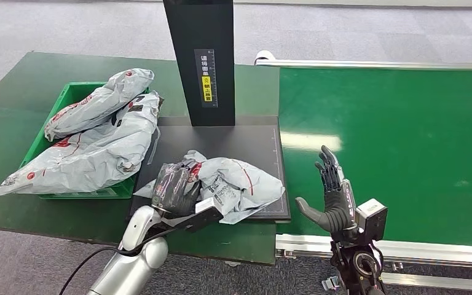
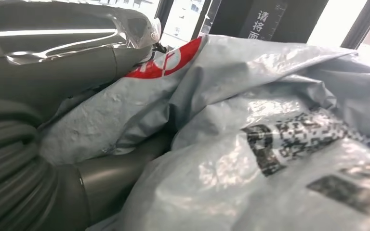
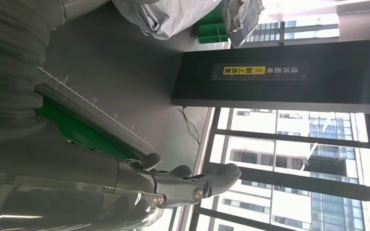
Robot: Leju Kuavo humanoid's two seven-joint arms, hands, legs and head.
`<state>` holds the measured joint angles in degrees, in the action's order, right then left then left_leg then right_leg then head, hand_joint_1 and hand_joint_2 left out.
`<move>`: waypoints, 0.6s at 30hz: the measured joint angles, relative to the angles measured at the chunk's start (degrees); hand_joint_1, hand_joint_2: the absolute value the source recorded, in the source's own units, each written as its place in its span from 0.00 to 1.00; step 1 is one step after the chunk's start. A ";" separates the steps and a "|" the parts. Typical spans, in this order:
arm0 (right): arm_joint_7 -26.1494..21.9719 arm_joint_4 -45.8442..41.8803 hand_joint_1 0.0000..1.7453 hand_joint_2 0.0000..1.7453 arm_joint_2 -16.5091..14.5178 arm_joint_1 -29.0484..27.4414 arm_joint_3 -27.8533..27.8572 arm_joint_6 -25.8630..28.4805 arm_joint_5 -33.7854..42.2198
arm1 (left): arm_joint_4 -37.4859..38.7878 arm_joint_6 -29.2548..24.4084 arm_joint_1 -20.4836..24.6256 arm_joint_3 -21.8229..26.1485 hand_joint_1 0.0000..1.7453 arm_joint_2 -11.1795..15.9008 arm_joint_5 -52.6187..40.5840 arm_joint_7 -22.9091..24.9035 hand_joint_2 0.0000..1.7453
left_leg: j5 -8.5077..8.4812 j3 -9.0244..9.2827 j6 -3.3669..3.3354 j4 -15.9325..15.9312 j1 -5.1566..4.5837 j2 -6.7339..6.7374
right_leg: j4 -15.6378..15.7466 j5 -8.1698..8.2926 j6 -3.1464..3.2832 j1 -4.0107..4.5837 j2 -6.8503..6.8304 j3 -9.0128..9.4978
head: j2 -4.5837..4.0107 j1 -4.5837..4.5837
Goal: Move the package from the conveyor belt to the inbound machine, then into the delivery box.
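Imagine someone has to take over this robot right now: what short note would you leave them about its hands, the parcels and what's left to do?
Left hand: grips the grey package, which lies on the black plate of the inbound machine.
Right hand: open, fingers up, holding nothing, over the near edge of the conveyor belt.
Done: the package is off the belt and on the machine, below the black post.
Left: lift it into the green delivery box, which already holds two grey packages piled above its rim, so space looks tight.
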<state>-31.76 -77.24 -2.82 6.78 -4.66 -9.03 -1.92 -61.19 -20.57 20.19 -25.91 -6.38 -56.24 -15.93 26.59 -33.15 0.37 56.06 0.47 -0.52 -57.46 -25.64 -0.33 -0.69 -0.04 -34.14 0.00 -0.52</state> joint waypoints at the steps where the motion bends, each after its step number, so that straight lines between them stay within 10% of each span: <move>1: 0.00 0.00 0.00 1.00 0.01 0.01 0.00 0.02 0.02 | -0.07 -0.03 -0.08 0.04 1.00 0.00 0.08 -0.16 1.00 | 0.00 0.00 0.00 0.00 0.00 0.00 | 0.00 0.00 0.00 0.00 0.00 0.00 | 0.00 0.00; 18: -0.04 0.00 0.00 1.00 0.13 0.27 0.00 0.29 0.37 | -1.91 -2.20 -0.56 0.05 1.00 0.00 2.89 -3.39 1.00 | 0.00 -0.03 0.00 0.00 0.00 0.00 | 0.00 0.00 0.00 0.00 0.00 -0.04 | 0.00 0.00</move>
<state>-31.80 -77.24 -2.69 7.04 -4.66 -8.74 -1.55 -63.10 -22.77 19.64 -25.86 -6.38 -53.35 -19.32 26.59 -33.18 0.37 56.06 0.47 -0.52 -57.46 -25.64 -0.33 -0.69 -0.04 -34.18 0.00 -0.52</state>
